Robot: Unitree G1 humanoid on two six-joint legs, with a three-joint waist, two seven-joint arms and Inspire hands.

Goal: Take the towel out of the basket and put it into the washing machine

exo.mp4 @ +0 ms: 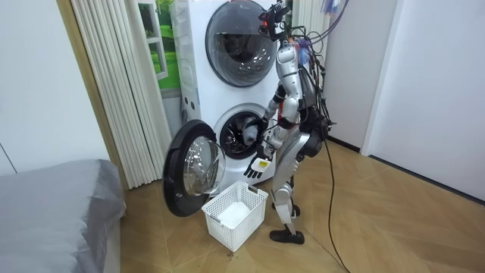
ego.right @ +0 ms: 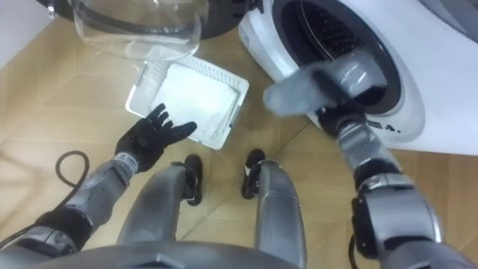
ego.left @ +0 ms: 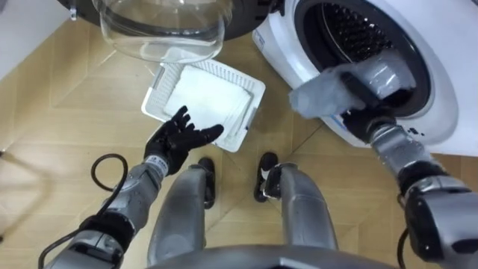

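I am at the loading step. My right hand [ego.left: 364,93] is closed around the grey towel [ego.left: 317,99] and holds it at the mouth of the washer [ego.left: 447,90], just short of the drum [ego.left: 355,30]. The towel is bunched, one lump hanging on the near side of the hand and another bulging on the far side, toward the opening. It looks soft and thick, so I judge it will sag and trail once released.

The next move, as I judge it, calls for a reach deeper past the round rim before the fingers let go, so that no corner is left draped over the lip.

My left hand [ego.left: 179,138] is idle, its dark fingers spread wide and holding nothing. It hovers above the near edge of a basket [ego.left: 155,101] on the floor [ego.left: 60,112]. The basket is white plastic, rectangular, with slotted walls, and something flat and white [ego.left: 209,101], perhaps cloth, lies inside it.

Beyond the left hand, the washer's door [ego.left: 160,33] stands open, a clear domed bowl in a dark ring. The drum is dark perforated metal and the washer's front is smooth white. The floor is pale wood in a herringbone pattern.
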